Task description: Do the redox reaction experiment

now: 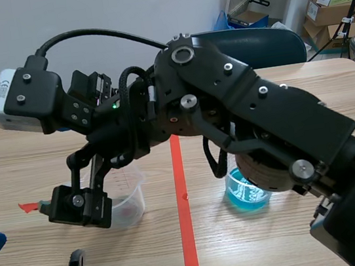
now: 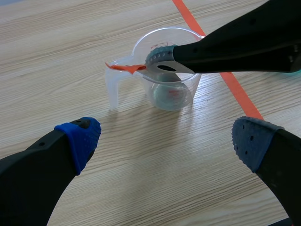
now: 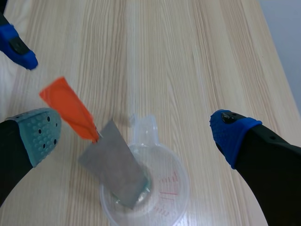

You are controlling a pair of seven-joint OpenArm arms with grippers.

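The right gripper (image 3: 134,134) hangs open over the clear cup (image 3: 176,188), which stands around the worktop's (image 1: 247,255) middle, left of the tape line (image 1: 187,237). The grey strip (image 3: 113,165) leans inside it, its orange tag (image 3: 68,106) jutting past the rim close to 1 pad (image 3: 37,129). Should that pad snag the tag, the strip may flip out or the cup topple. The left gripper (image 2: 164,139) sits nearby, 2 fingers spread, empty.
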